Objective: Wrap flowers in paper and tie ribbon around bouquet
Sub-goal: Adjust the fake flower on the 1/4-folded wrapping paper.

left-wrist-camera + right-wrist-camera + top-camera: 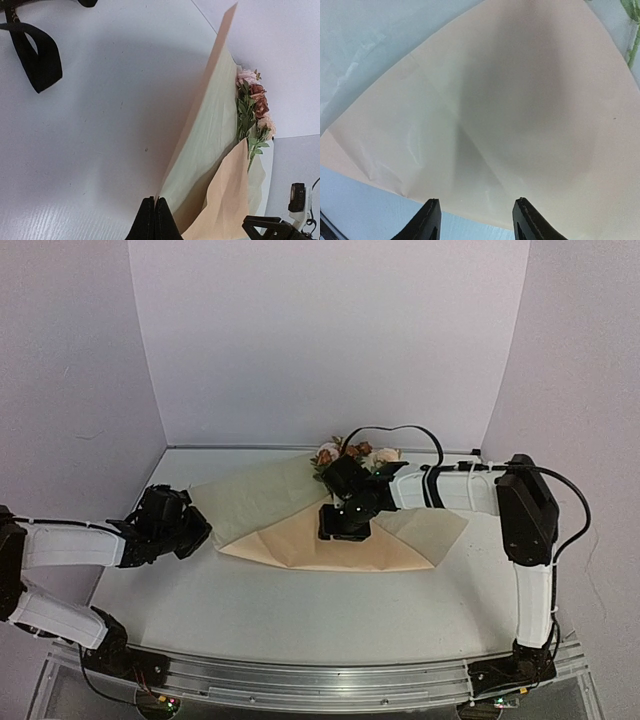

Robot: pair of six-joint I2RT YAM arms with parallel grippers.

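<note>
L gripper [154,220] shut, paper [210,150] edge pinched. R gripper [477,222] held half open over paper, nothing gripped. Flowers [355,452] laid at paper's far edge; blooms [254,95] shown only in top & L wrist views

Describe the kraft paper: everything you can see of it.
The paper is a large plain tan sheet, thin and creased, lying on the table with flaps folded over in paler layers. The flowers lie on it, blooms past its far edge. The left end effector is shut on its left corner, holding that edge raised. The right end effector hangs open over its middle; contact cannot be told.
</note>
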